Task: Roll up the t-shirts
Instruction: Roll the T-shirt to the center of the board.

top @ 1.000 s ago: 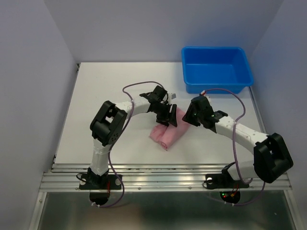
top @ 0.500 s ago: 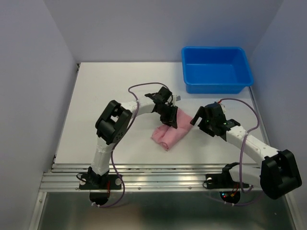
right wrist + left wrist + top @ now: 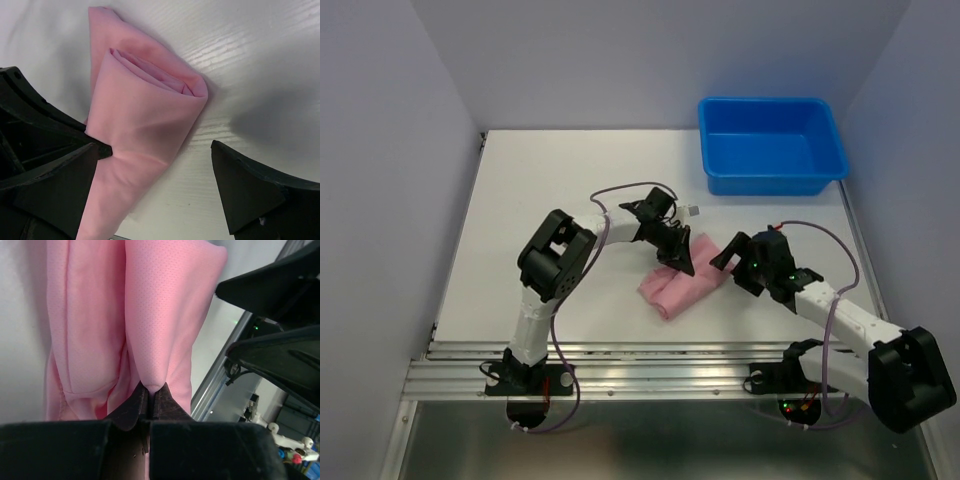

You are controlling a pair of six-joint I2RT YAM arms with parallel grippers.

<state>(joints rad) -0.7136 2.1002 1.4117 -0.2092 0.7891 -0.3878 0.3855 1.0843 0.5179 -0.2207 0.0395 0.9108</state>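
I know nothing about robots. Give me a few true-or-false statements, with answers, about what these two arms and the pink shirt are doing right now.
1. The pink t-shirt lies on the table, outside the blue tub. True.
2. The left pincer is shut on a fold of the t-shirt. True.
3. The right pincer is clamped on the t-shirt. False: its fingers stand wide apart.
4. The blue tub holds another shirt. False: nothing shows inside it.

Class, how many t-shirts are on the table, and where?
1. The pink t-shirt lies rolled near the middle of the table, pinched by the left gripper. The blue tub at the far right looks empty; none seems hidden.
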